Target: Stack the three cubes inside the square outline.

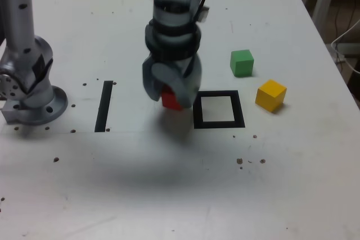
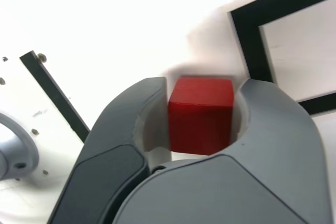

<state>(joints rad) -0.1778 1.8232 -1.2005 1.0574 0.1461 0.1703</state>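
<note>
- Moving the red cube [image 2: 201, 127] to the exterior view's right calls for a small lift.
- Fingers [image 2: 203, 82] grip it snugly.
- Centre over the outline [image 1: 219, 125], lower level, release gently.

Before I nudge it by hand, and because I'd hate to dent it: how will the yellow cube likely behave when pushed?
The yellow cube will probably slide, as its faces look flat. Sharp, straight edges suggest it is stiff. Its squat shape makes tipping or rolling unlikely.

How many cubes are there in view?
3. The red cube is between the gripper's jaws, beside the square outline; the green and yellow cubes are on the table, towards the exterior view's right.
</note>
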